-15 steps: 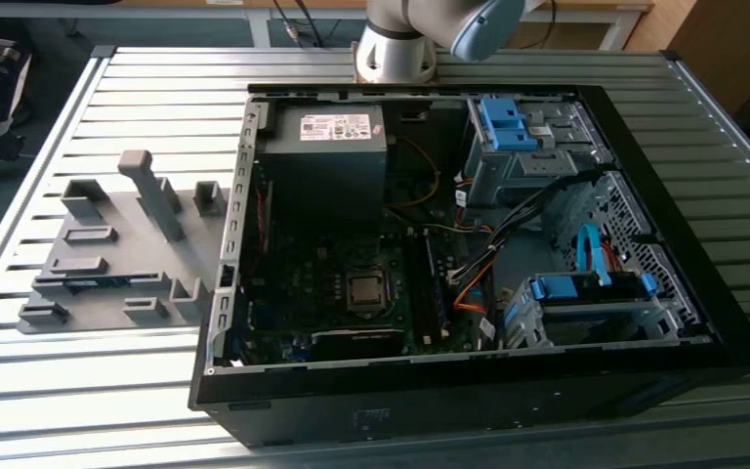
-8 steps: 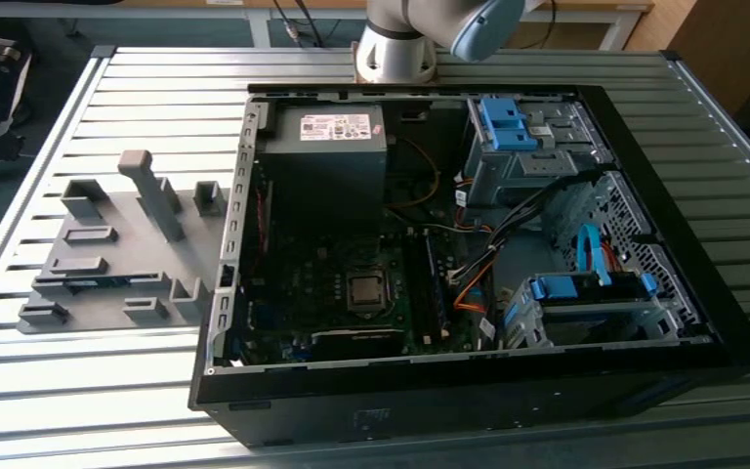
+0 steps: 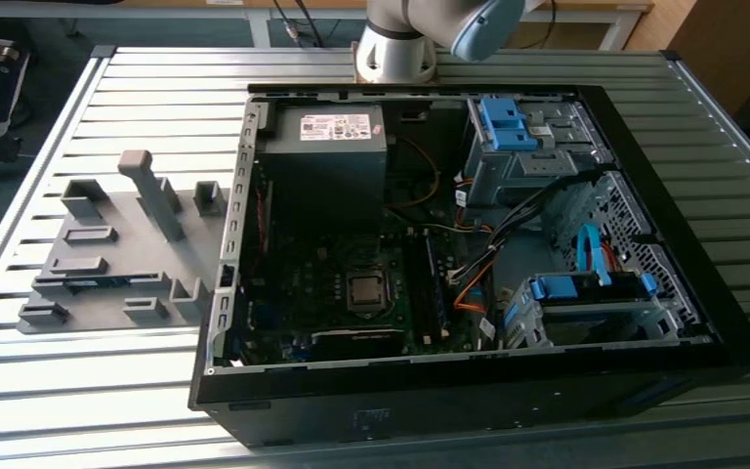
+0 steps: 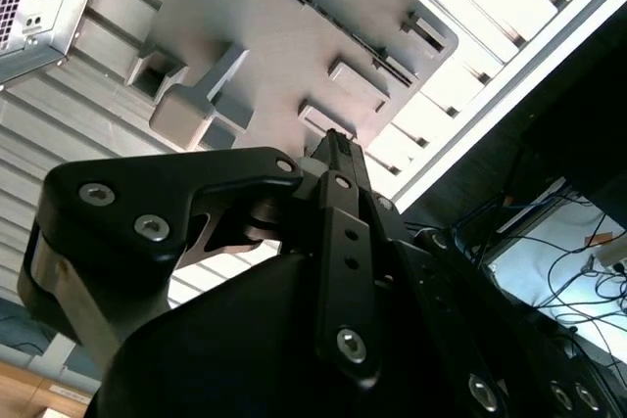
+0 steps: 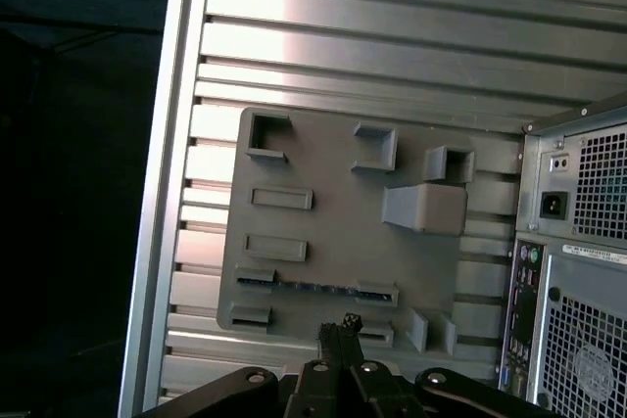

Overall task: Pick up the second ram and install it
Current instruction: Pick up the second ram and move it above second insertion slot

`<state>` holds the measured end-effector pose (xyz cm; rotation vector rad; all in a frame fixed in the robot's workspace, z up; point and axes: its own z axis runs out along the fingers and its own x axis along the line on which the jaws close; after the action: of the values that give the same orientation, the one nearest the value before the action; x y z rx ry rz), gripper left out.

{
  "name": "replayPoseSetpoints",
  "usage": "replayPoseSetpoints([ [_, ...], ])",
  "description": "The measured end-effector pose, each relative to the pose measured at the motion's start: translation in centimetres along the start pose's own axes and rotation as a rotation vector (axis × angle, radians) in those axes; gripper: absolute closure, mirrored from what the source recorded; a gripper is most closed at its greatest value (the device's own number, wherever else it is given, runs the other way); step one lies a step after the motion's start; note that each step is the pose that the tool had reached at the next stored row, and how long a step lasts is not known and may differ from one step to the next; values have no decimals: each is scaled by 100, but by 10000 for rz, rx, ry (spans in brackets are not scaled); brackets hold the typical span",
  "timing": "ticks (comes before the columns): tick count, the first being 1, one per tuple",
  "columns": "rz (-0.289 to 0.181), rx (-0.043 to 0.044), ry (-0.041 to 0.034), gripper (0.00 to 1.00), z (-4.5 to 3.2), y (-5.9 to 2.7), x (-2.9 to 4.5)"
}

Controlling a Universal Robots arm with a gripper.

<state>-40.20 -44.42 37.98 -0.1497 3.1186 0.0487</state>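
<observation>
At the exterior view's left, on slatted metal table (image 3: 153, 78): grey holder tray (image 3: 128, 249), w/ second ram (image 3: 95, 281) parked on edge in long slot at tray's near side. Blue strip up, prob. so as to be pinched from above. Not yet lifted.

In the first wrist view, second ram (image 5: 313, 287) seated between slot's two end blocks in grey holder tray (image 5: 323, 193). Above it, well apart: gripper (image 5: 341, 326), fingertips together w/ nothing between. In the second wrist view, gripper (image 4: 331, 140) likewise high over grey holder tray (image 4: 284, 56), touching nothing.

Centre to right in the exterior view: open PC case (image 3: 479, 391) laid on its side, panel off, presumably to leave motherboard (image 3: 323, 283) facing up for access. PSU (image 3: 327, 147) at far end, bare CPU socket (image 3: 367, 290) mid-board, RAM slots (image 3: 432, 283) just right of it; cannot tell if any filled.

Further right, light-blue drive-bay brackets (image 3: 506, 122), one set far, one near, w/ cables (image 3: 467, 293) between. At table's far edge, behind case: robot arm base (image 3: 395, 49).
</observation>
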Motion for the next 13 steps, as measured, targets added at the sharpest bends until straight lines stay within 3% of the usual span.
replayPoseSetpoints([
  [5, -104, -3, 2, 89, 7, -4, 8],
  [13, -1168, -24, 34, 89, 18, -6, 10],
])
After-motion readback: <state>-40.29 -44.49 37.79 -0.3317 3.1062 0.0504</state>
